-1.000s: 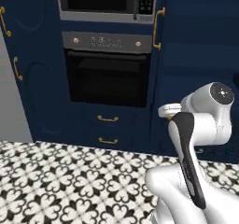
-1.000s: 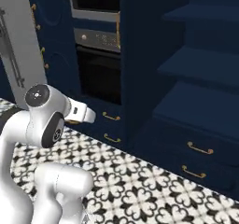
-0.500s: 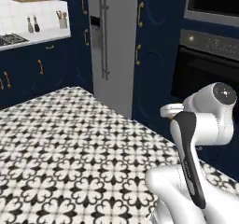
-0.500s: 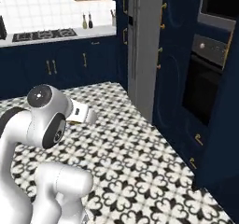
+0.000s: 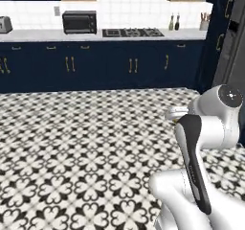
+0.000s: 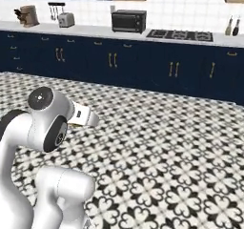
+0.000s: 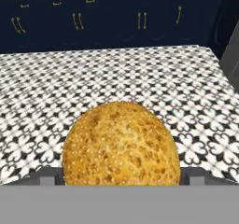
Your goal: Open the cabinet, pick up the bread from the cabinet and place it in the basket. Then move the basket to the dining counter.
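What changed: a second ago both base cameras faced the built-in oven and the tall dark navy cabinet with its shelves showing; half a second ago they swept past the steel fridge; now I look across the black-and-white patterned floor (image 5: 86, 143) at the low navy cabinets (image 6: 143, 68) under the white worktop. The whole picture shifted, so I read it as my base turning, not things moving.

Arm: its folded pose looks the same across those frames.

What it means: I judge the bread is out of the cabinet and I am carrying it while turning to find the basket; placing it and moving the basket are not yet done.

Bread: the round, golden-brown, speckled loaf (image 7: 121, 143) sits right in front of the hand camera, between the finger tips.

Gripper: the gripper (image 7: 121, 178) stands spread wide; its grey finger tips (image 7: 46, 176) show at either flank of the loaf, so I take it as clamped on the bread.

Long axis: the loaf reads as a dome, slightly wider than tall, widest across the jaws; I cannot tell any pointing end.

Landmarks: black toaster oven (image 5: 79, 22), hob (image 6: 178, 34).
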You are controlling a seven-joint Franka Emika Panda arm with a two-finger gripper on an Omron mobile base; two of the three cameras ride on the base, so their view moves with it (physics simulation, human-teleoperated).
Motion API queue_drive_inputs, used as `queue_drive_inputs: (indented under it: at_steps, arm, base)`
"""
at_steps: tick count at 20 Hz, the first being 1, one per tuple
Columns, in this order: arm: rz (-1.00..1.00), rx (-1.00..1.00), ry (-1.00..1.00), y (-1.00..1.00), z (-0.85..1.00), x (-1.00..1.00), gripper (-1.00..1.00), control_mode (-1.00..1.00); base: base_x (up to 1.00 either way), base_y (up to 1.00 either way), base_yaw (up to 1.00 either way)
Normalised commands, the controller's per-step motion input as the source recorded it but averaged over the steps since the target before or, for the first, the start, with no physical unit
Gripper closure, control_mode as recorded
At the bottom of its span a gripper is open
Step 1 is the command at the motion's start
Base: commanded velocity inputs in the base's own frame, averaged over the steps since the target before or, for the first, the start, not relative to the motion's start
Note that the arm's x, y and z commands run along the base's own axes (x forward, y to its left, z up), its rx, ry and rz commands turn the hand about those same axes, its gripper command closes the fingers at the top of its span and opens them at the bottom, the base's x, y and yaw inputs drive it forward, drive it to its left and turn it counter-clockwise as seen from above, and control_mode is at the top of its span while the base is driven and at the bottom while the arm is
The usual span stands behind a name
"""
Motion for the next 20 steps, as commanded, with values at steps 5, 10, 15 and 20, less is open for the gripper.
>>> queue_drive_inputs:
  at_steps: [5, 10, 15, 20]
  arm:
    - [0.0, 0.0, 0.0, 0.0, 0.0, 0.0, 1.0, 1.0]
    - [0.0, 0.0, 0.0, 0.0, 0.0, 0.0, 1.0, 1.0]
    - [0.0, 0.0, 0.0, 0.0, 0.0, 0.0, 1.0, 1.0]
    - [0.0, 0.0, 0.0, 0.0, 0.0, 0.0, 1.0, 1.0]
  base:
    - [0.0, 0.0, 1.0]
    - [0.01, 0.0, 1.0]
    - [0.03, 0.0, 1.0]
    - [0.0, 0.15, 0.98]
